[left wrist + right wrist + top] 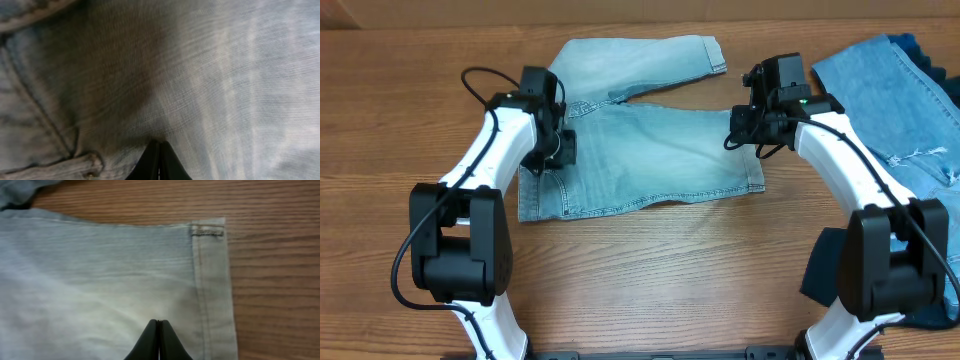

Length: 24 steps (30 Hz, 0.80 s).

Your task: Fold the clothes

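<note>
On the wooden table (650, 270) the pale denim shorts (650, 150) lie spread flat in the middle, and the medium-blue jeans (890, 90) lie at the far right. The left gripper (159, 150) is clenched, with its tips on the left end of the shorts beside a seam. The right gripper (159, 330) is clenched too, above the right end just left of the stitched hem (212, 280); I cannot tell whether either one pinches cloth.

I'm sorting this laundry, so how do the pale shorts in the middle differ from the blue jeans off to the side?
The shorts are pale, faded blue; the jeans are a deeper medium blue. The jeans show frayed white rips; the shorts look intact. The shorts lie mid-table; the jeans run off the overhead view's right edge. Both are denim, spread on the wooden table.
</note>
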Tool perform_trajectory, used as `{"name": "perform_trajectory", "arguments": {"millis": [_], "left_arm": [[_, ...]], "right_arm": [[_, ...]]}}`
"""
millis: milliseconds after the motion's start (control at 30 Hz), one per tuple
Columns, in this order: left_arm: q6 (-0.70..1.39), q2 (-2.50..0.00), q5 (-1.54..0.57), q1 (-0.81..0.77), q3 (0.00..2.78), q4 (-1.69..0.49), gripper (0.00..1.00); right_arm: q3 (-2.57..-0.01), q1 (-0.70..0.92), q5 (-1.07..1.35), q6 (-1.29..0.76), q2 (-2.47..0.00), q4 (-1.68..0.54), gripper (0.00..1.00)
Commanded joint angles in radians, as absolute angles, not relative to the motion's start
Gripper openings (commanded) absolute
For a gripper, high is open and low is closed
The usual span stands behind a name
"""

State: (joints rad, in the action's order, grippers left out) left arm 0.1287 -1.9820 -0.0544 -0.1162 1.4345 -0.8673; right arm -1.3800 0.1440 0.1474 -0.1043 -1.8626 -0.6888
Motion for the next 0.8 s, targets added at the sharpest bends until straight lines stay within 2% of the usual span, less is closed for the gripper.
{"name": "perform_trajectory", "arguments": {"millis": [0,300,600,767], "left_arm": [[0.189,-1.977,-0.026,-0.125,1.353,-0.787,0.04],[0.2,-1.977,-0.025,-0.152,1.25,-0.771,0.04],[0.226,-1.977,-0.017,-0.178,1.131,-0.805,0.04],[0.226,-1.977,-0.01,-0.178,1.13,-0.896,0.04]], "right_arm": [[-1.379,0.12,0.113,-0.105,-1.93,-0.634,0.04],[-1.378,0.12,0.092,-0.139,-2.099,-0.633,0.04],[-1.373,0.12,0.087,-0.192,-2.1,-0.97,0.04],[-1.318,0.12,0.088,-0.237,-2.1,-1.049,0.04]]}}
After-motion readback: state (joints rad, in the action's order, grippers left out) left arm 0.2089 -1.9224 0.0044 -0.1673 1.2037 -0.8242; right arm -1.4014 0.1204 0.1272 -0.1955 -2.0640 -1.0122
